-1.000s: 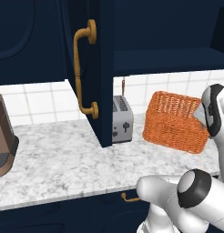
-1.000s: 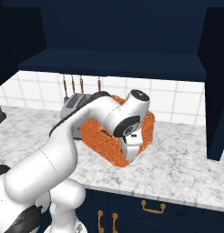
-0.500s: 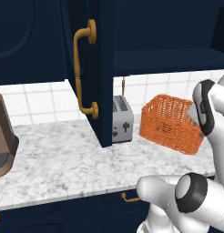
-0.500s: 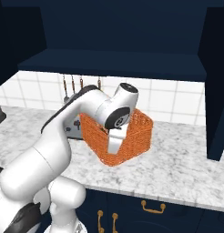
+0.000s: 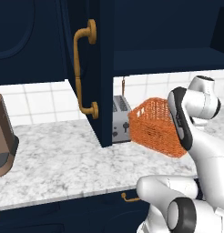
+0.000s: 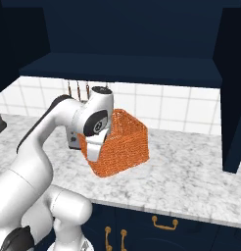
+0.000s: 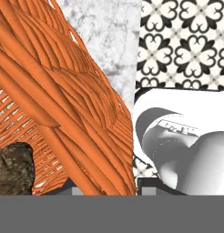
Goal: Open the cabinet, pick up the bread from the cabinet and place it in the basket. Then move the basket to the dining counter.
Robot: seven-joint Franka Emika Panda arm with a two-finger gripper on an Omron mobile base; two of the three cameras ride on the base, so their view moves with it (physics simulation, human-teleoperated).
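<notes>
One basket [image 6: 123, 143] — tilted, gripper-held [image 6: 94, 148]

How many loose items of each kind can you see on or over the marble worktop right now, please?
Basket: 1
Bread, inside the basket: 1
Toaster: 1
Brown appliance at the left edge: 1
Total: 4
</notes>
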